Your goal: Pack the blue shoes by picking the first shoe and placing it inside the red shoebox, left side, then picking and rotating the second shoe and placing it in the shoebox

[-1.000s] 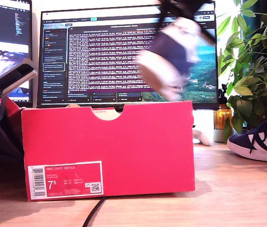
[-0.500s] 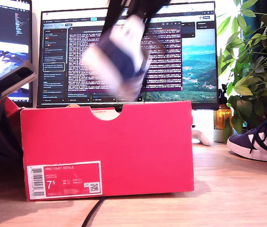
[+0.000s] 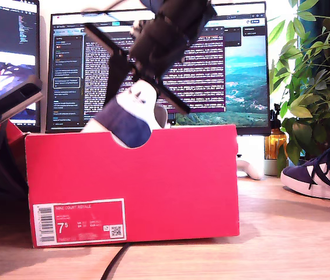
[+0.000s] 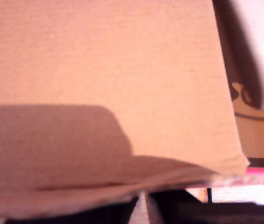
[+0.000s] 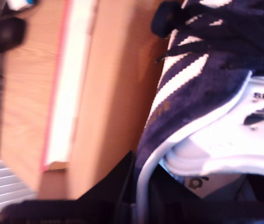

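Observation:
In the exterior view the red shoebox (image 3: 170,175) stands on the wooden table, its notch and 7.5 label facing the camera. An arm reaches down from above and my second gripper (image 3: 151,88) is shut on one blue shoe (image 3: 127,119), whose lower end dips behind the notch. The second wrist view shows that shoe (image 5: 192,88) with white stripes and a white tongue, next to the box's brown inner wall (image 5: 103,93). The other blue shoe (image 3: 321,172) lies at the exterior view's right edge. The first wrist view is filled by brown cardboard (image 4: 99,70); how the jaws there stand is unclear.
Two monitors (image 3: 153,64) stand behind the box. A leafy plant (image 3: 316,76) and an amber bottle (image 3: 275,146) are at the exterior view's right. A dark arm part (image 3: 10,99) sits at that view's left beside the box. A black cable (image 3: 115,262) runs under the box's front.
The held shoe has swung from above the box's right end, as the exterior view shows it, leftward and down until its tip sits behind the notch. The other shoe has not moved.

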`<move>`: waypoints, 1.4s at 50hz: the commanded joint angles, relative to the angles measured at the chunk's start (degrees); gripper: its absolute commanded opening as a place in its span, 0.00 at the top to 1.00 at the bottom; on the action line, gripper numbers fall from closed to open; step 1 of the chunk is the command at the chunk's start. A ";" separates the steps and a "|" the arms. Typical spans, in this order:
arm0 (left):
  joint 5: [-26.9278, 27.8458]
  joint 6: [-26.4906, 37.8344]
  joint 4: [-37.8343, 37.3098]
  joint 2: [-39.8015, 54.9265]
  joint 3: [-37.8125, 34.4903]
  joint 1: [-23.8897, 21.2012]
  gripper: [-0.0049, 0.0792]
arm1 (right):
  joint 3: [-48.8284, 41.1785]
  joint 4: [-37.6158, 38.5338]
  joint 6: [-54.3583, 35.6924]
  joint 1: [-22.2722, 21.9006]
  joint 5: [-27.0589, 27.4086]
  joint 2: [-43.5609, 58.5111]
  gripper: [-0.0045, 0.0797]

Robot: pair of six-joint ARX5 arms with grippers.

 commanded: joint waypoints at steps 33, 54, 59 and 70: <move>-0.31 0.42 -1.01 0.24 0.55 -0.13 0.96 | 1.57 4.76 0.24 2.14 0.26 2.75 0.62; -0.31 0.42 -2.10 0.24 0.55 -0.13 0.96 | 15.02 -16.55 -1.79 -2.75 -0.11 2.51 0.56; -0.33 0.44 -2.08 0.24 0.55 -0.13 0.96 | 18.91 -21.90 -0.26 -5.11 -0.79 2.51 0.56; -0.31 0.42 -2.08 0.24 0.55 -0.13 0.96 | 20.96 -29.46 9.31 -11.26 7.91 2.34 0.56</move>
